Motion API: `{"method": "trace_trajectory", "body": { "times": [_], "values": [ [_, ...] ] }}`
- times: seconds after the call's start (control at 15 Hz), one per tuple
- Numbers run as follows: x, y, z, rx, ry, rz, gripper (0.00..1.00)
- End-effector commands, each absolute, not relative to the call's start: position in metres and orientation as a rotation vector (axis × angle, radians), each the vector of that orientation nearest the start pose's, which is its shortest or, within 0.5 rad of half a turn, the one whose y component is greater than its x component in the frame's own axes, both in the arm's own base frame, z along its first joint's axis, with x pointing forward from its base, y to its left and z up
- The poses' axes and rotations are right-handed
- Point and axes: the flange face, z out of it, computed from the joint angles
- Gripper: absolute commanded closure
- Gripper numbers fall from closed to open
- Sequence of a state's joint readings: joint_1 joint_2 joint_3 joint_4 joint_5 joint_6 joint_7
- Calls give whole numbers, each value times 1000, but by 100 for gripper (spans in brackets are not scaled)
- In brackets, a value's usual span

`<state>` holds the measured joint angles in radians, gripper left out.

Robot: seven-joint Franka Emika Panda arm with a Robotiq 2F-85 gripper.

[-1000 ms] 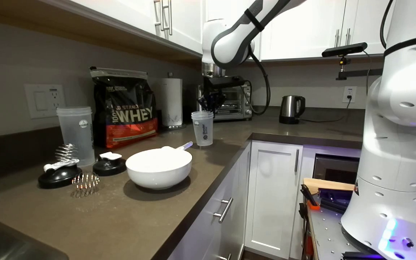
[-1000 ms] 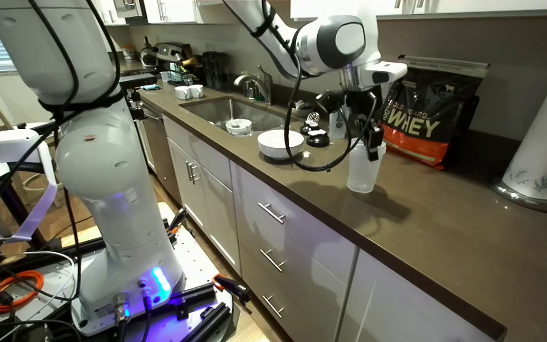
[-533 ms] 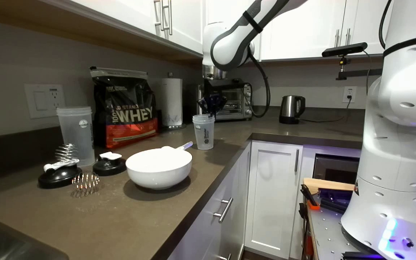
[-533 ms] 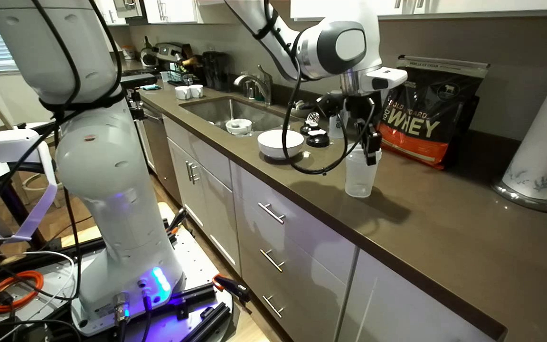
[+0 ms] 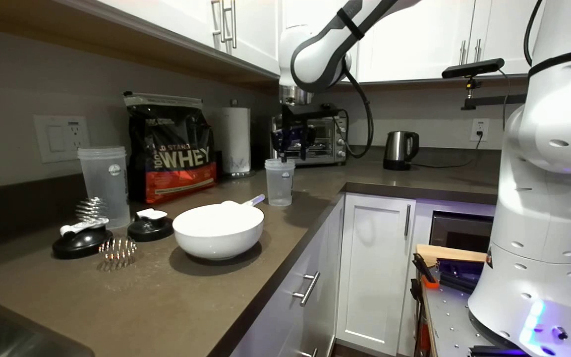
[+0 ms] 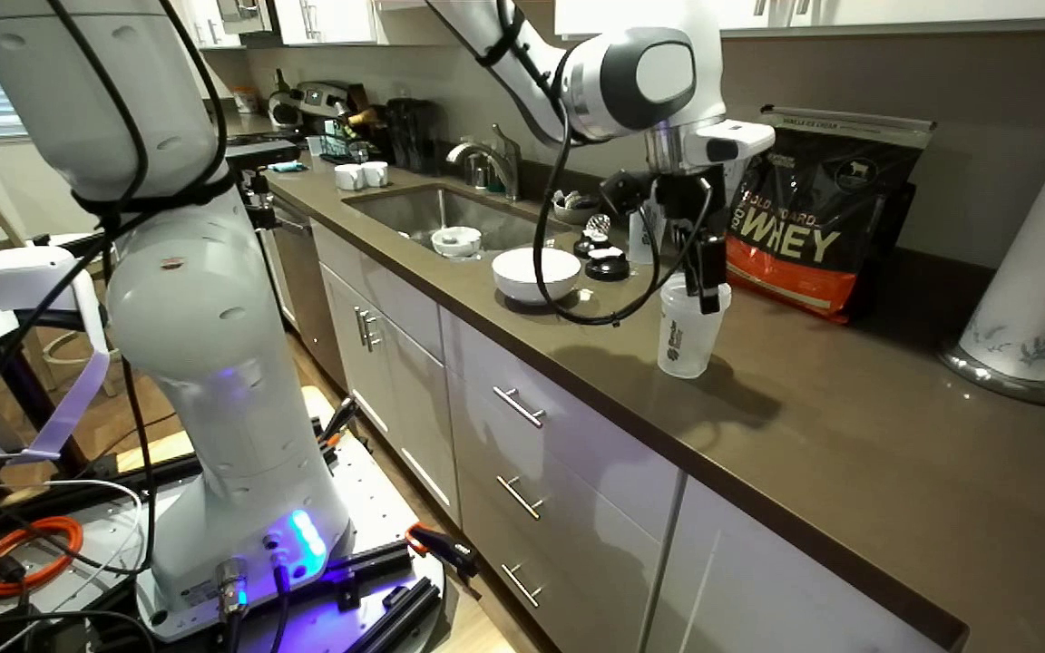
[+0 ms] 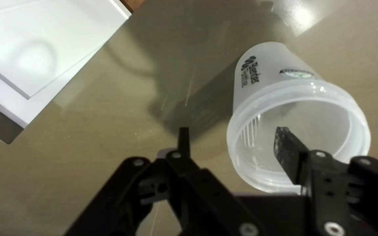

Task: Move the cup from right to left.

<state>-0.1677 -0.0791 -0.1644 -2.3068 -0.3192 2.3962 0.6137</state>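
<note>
While gripping nothing, has black two-finger gripper [image 7: 232, 132] spread across rim of translucent whitish tapered plastic cup [image 7: 284, 93] centre-right in wrist frame, with one finger over mouth, one outside, presumably to pinch the wall.

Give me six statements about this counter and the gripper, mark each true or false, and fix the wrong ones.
1. The cup by the gripper stands upright on the counter. True.
2. The gripper is shut on the cup. False: its jaws stand apart; in the wrist view one overlaps the cup's mouth, the other is outside the rim.
3. Another translucent container stands near the whey bag. True.
4. The paper towel roll stands on end. True.
5. The whey bag lies flat. False: it stands upright.
6. The cup leans against the whey bag. False: they stand apart.
</note>
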Motion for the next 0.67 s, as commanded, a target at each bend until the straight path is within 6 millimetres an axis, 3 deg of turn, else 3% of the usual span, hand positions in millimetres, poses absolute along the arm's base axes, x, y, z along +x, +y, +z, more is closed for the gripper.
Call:
{"method": "trace_trajectory", "body": {
  "times": [0.0, 0.33, 0.6],
  "values": [
    [473, -156, 429, -3125, 1127, -334, 2],
    [466, -120, 471, -3038, 879, -400, 0],
    [460, -92, 485, -2961, 590, -371, 0]
  ]
}}
